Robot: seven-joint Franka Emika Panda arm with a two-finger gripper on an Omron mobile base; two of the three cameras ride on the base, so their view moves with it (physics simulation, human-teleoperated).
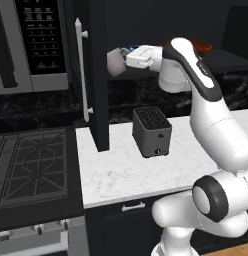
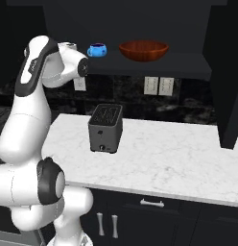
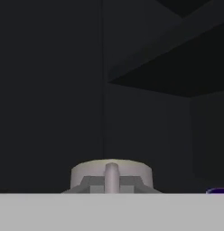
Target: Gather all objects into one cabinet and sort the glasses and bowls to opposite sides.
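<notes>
Two objects already sit on the cabinet shelf: a blue mug and, beside it, the red-brown bowl. My tool is clamped shut on the grey-beige cup, held at the shelf's opposite end beside the door. Setting it down remains.

My end effector is up at the cabinet shelf, closed on the cup at the shelf's left end. To the cup's right on the shelf sits a small mug, then the wide bowl further right. Below on the desk stands a toaster. The open cabinet door stands left of the cup, the stove left of the desk.
</notes>
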